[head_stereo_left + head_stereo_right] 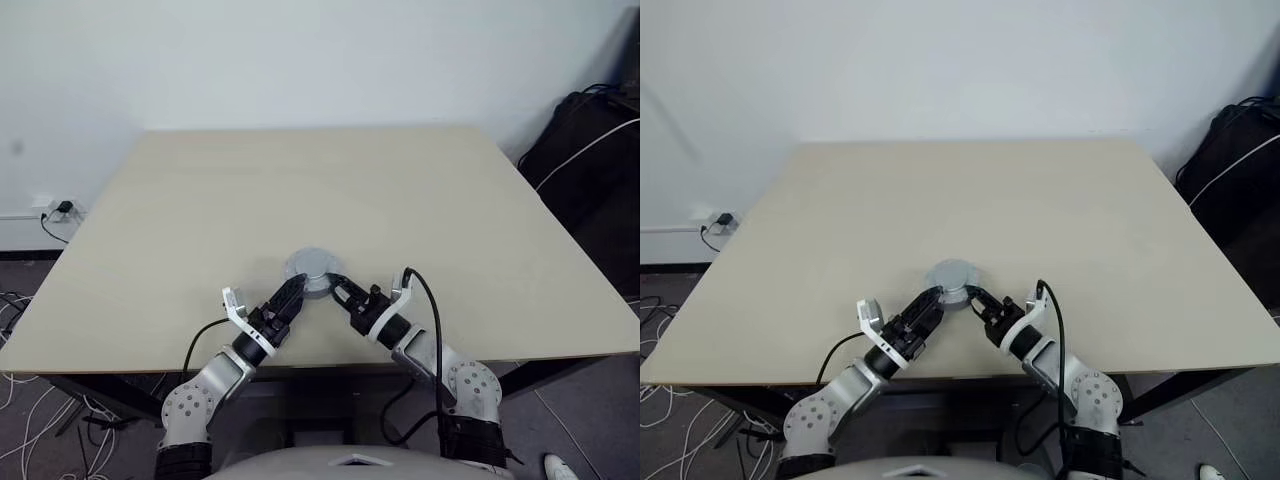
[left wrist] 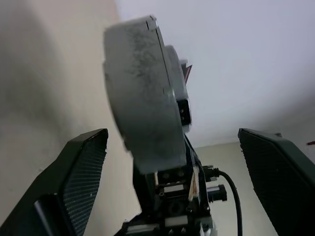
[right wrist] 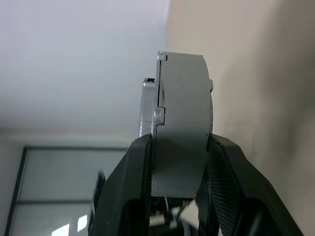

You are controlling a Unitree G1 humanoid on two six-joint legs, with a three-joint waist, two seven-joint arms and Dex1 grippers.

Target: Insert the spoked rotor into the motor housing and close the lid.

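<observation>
Above the near edge of a wide, pale beige wooden table [image 1: 330, 190], a round grey motor housing [image 1: 312, 270] with its matching round grey lid [image 3: 150, 118] closed onto it is held up flat, clear of the tabletop. From the housing's right side, the right gripper [image 1: 340, 291] reaches in with its two black fingers clamped across the thickness of the assembly, one pad on the housing face and one on the lid face, gripping only the near part of the rim. From the housing's left side, the left gripper [image 1: 293, 291] points toward the same assembly with its jaws spread wide apart; in the left wrist view its fingers [image 2: 74, 182] stand on either side of the housing without touching it. The spoked rotor is presumably shut inside, since housing and lid sit together; that cannot be confirmed. A fine seam and small tabs show where lid meets housing. The task looks nearly complete. The main risk now is the single shallow grip: with only one gripper holding a smooth disc near its rim, the assembly could pivot or slip and drop onto the table. If the lid is not fully latched, a knock could pop it off.
</observation>
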